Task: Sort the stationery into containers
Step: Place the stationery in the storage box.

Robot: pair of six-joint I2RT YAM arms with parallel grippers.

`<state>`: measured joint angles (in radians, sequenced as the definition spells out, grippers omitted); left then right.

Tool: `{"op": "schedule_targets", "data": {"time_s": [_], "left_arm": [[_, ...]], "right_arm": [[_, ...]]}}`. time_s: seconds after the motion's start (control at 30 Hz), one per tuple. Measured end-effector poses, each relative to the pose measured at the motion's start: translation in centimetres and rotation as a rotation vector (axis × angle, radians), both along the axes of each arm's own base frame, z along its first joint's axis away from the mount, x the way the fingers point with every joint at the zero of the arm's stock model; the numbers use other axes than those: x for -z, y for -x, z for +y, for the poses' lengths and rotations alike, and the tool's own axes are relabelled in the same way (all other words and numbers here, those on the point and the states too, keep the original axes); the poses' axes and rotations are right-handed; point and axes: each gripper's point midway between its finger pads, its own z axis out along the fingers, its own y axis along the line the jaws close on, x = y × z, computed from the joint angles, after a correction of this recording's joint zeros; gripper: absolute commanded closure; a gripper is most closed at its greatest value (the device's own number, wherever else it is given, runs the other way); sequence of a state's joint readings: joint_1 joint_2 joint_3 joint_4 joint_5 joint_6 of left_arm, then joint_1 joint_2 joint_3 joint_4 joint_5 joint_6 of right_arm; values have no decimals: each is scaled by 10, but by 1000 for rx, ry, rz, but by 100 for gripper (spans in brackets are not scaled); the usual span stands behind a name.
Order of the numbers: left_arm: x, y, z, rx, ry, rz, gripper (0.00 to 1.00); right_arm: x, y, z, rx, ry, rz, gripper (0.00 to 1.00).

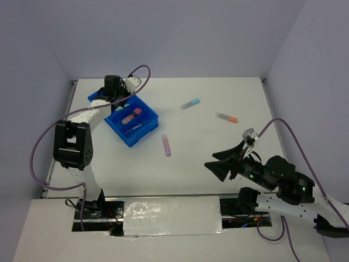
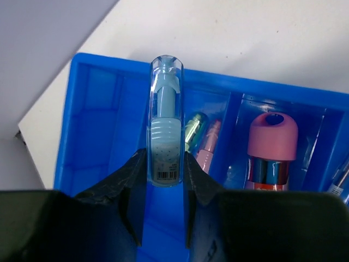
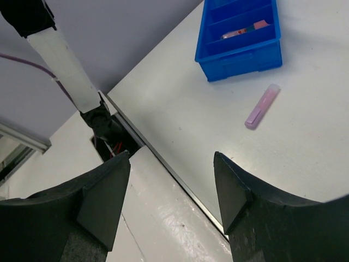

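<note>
To do this well, the left gripper (image 2: 165, 164) should line up its pale blue stick with the clear cap (image 2: 165, 109) along a long slot of the bright blue plastic tray (image 2: 87, 71) below, go low, then let go gently (that slot looks empty, I think). It pinches the stick's bottom end. The right gripper (image 3: 172, 158) is spread wide, holding nothing.

The left gripper (image 1: 121, 101) hides the blue tray (image 1: 143, 134) end at 11 o'clock; in its wrist view its dark body covers the pink-capped bottle (image 2: 271, 136) base at 4 o'clock; tray contents are too small from above.
</note>
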<state>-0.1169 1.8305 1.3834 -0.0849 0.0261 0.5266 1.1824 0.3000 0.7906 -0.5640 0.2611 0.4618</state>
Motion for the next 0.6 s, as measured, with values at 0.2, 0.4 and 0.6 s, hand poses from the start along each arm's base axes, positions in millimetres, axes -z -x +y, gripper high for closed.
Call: {"op": "schedule_targets", "data": {"time_s": [0.2,0.4,0.6], "left_arm": [[40,14,14,-45,-22,55,86],[41,9,35,-101,-20,37,54],[38,6,43,-131,12,21,1]], "right_arm": [[1,2,9,-35,17,-17,30],[3,4,11,-53,22,-23,30],[1,6,13,-69,15,-24,30]]}}
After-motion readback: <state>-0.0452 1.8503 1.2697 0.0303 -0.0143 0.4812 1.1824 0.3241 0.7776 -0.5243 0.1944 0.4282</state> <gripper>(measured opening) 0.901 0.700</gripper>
